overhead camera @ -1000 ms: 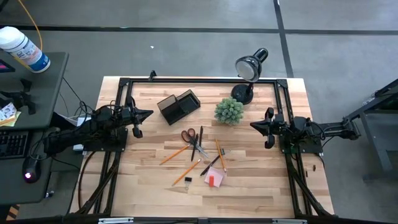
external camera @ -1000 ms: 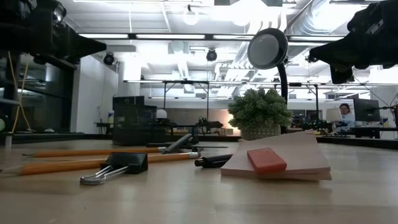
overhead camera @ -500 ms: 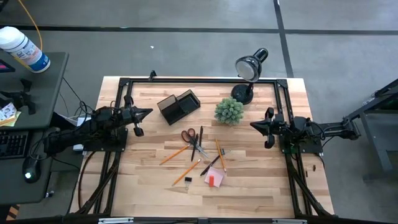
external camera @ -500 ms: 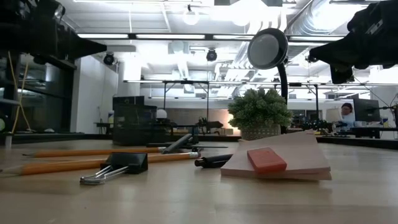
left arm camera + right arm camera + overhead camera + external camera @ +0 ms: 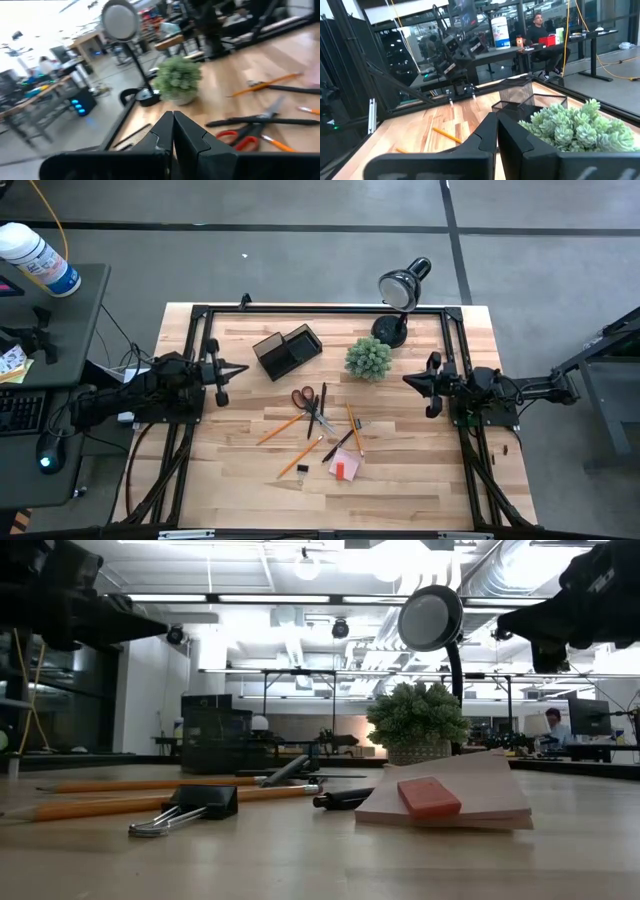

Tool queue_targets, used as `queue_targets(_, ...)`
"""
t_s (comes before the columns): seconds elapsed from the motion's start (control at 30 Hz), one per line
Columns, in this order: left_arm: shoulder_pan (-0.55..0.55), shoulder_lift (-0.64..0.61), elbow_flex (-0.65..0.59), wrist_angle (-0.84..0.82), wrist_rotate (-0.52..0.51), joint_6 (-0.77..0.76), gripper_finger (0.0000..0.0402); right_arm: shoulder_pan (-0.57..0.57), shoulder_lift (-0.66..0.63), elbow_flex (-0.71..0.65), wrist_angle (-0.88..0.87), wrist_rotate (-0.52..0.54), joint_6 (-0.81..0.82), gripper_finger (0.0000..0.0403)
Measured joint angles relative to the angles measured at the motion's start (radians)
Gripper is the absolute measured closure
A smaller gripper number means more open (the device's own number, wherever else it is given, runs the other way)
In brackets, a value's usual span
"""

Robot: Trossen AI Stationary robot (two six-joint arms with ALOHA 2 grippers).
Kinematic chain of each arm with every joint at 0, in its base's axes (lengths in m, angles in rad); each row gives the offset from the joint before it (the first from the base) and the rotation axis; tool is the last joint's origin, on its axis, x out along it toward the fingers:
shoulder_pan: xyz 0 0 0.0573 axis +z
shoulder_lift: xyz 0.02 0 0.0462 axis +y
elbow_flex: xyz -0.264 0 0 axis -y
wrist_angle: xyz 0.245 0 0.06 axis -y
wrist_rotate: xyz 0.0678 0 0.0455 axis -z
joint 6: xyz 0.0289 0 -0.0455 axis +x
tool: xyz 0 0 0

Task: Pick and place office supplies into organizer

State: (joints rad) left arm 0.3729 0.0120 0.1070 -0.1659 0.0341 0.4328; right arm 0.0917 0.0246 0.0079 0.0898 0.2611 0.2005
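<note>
My left gripper hovers at nine o'clock, fingers pressed together, empty. My right gripper waits at three o'clock, likewise closed, pointing toward the spiky green plant.

Even, bright overhead lighting was seen on the pale wooden table, with faint shadows. Ceiling strip lights were blown out in the low view. Left wrist view was motion-blurred, background washed out.

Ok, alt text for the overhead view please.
Office supplies, with orange-handled scissors and a pink sticky-note pad, lie loose mid-table below the empty organizer. The shut left gripper and right gripper hover at opposite sides, holding nothing.
</note>
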Motion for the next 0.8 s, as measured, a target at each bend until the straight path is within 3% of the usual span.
queue_targets(0.27, 0.000, 0.000, 0.000, 0.018, -0.005, -0.049, 0.0401, 0.000, 0.002, 0.000, 0.011, 0.060, 0.081, 0.0395)
queue_targets(0.43, 0.000, 0.000, 0.000, 0.022, -0.077, -0.119, 0.0401, -0.001, 0.006, 0.026, 0.031, 0.111, -0.101, 0.0393)
queue_targets(0.63, -0.001, 0.034, 0.055, -0.017, -0.105, -0.172, 0.0401, 0.000, 0.082, 0.210, -0.116, 0.081, -0.228, 0.0395)
queue_targets(0.8, 0.000, 0.161, 0.196, -0.095, -0.125, -0.176, 0.0401, 0.000, 0.231, 0.418, -0.265, 0.068, -0.251, 0.0393)
